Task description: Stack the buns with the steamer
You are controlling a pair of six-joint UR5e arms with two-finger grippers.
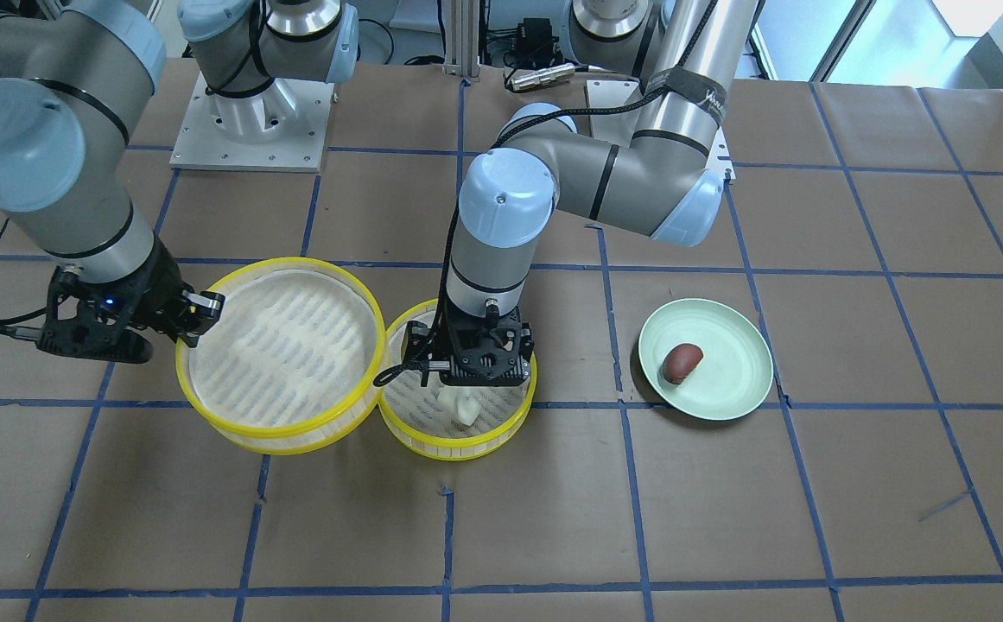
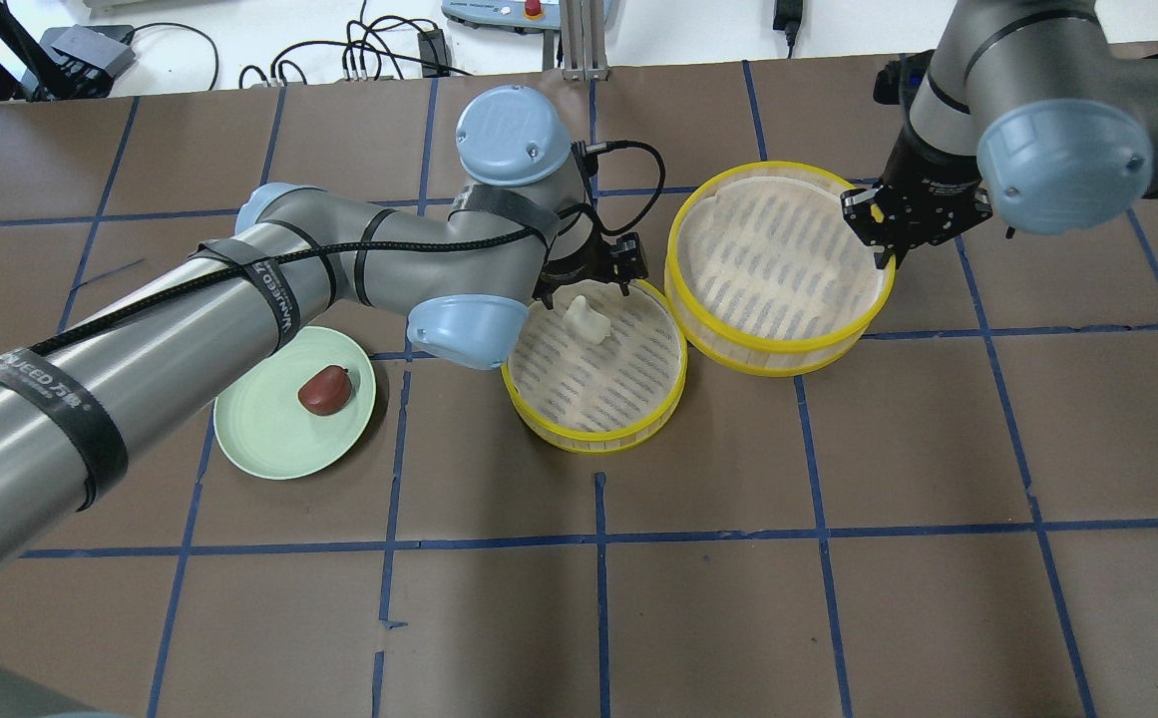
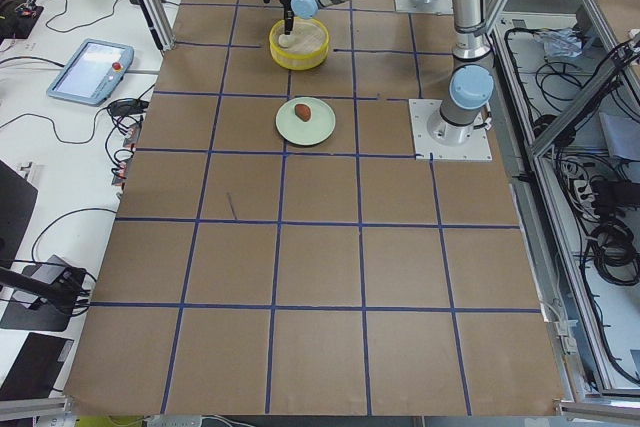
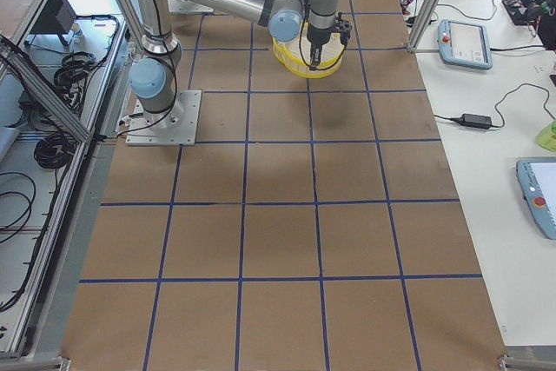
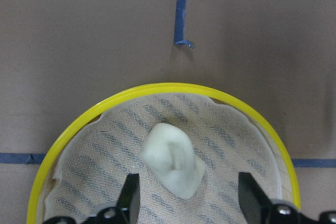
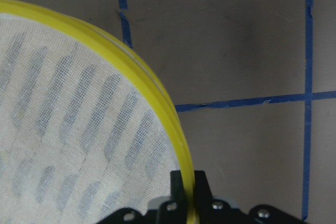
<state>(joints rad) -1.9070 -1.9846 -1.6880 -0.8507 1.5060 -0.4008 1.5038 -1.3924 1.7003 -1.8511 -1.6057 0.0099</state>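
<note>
A plain white bun [image 1: 464, 406] lies in the smaller yellow-rimmed steamer tray [image 1: 458, 451]; it also shows in the overhead view [image 2: 586, 319] and the left wrist view [image 5: 173, 160]. My left gripper [image 2: 586, 291] hangs just above it, open, one finger on each side of the bun [image 5: 129, 198]. A dark reddish-brown bun [image 1: 682, 361] sits on the pale green plate [image 1: 726, 393]. My right gripper [image 1: 199, 324] is shut on the rim of the larger steamer tray [image 1: 281, 441], which is lined with white cloth and holds nothing; the grip shows in the right wrist view [image 6: 189, 182].
My right gripper holds the larger steamer tray in the air, beside and above the smaller one, which stands on the table. The plate [image 2: 259, 439] lies on my left side of the brown, blue-taped table, under my left forearm. Cables lie at the far table edge.
</note>
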